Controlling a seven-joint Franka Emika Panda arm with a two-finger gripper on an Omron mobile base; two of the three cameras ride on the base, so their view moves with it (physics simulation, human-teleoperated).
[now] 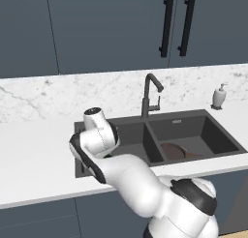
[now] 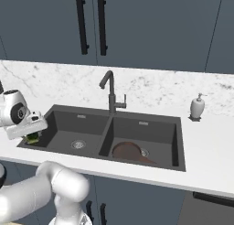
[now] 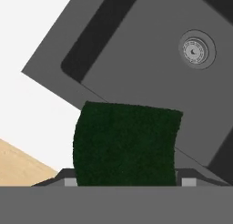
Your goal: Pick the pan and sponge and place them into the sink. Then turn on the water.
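One dark grey sink (image 2: 178, 141) has two basins and two round metal drains. One small round brown pan (image 2: 127, 151) lies in the right basin. One sponge (image 3: 125, 143), dark green on top, is pinched in the gripper (image 2: 33, 136) over the left basin's corner.

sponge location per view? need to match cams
Left base view: sponge, a green sliver under the wrist, at the left basin's near-left corner.
Right base view: far left, below the hand, at the sink corner.
Hand view: bottom centre, between the jaws.
Shared landmark: the sink's rim.
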